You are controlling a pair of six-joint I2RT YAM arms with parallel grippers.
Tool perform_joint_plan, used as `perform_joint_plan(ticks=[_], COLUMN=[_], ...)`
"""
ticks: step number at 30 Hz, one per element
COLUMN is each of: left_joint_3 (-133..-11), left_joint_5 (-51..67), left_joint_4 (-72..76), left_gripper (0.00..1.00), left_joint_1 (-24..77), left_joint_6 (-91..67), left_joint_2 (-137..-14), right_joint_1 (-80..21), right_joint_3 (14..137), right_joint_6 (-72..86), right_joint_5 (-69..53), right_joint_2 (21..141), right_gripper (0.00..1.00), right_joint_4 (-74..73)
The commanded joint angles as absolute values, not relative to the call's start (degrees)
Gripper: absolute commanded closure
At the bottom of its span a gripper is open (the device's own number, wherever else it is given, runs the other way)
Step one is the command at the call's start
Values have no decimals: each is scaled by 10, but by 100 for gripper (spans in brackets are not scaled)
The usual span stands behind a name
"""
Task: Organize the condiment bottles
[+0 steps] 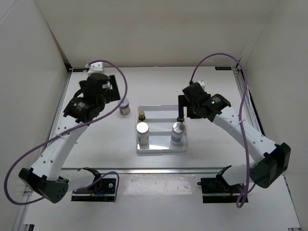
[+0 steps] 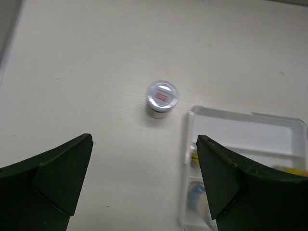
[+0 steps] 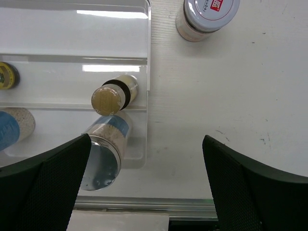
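Top view first: the white tray (image 1: 161, 150) sat mid-frame on the table (image 1: 106, 144). Two silver-capped bottles (image 1: 142, 129) stood in its near row, and a brown-capped bottle (image 1: 142, 115) was right behind the left one. A jar (image 1: 125, 107) stood on the table just left of the tray, not touching it. The left claw (image 1: 114, 91) hung to the upper left of that jar, and the right claw (image 1: 181, 108) was over the tray's right end.

Left wrist view: the left claw (image 2: 144, 139) was spread wide with nothing in it. The jar (image 2: 162, 97) stood upright mid-frame, and the tray's corner poked in at the lower right.

Right wrist view: the right claw (image 3: 146, 139) was apart too, and empty. Another brown-capped bottle (image 3: 114, 96) and a silver-capped one (image 3: 103, 154) stood in the tray left of centre. A second jar (image 3: 207, 17) was at the top of the frame, out on the table beside the tray.
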State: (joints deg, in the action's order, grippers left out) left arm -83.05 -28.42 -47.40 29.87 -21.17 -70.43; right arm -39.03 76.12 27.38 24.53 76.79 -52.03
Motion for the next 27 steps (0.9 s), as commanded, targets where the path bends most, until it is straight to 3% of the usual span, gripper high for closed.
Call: perform_joint_plan(ticks=[1, 11, 15, 27], left_joint_3=[-768, -631, -635, -640], left_joint_5=[-341, -323, -302, -285], left_joint_4=[-488, -440, -440, -435], left_gripper=[0, 0, 0, 0], left_joint_1=[226, 157, 138, 133], left_joint_6=[-189, -219, -219, -214], left_joint_2=[-687, -635, -649, -670], right_joint_1=[-368, -305, -292, -210], right_joint_3=[797, 941, 1012, 1019], right_joint_6=[253, 237, 232, 221], right_joint_5=[256, 229, 250, 167], right_joint_2=[790, 929, 1007, 1085], right_gripper=[0, 0, 0, 0], right_joint_4=[-512, -496, -510, -499])
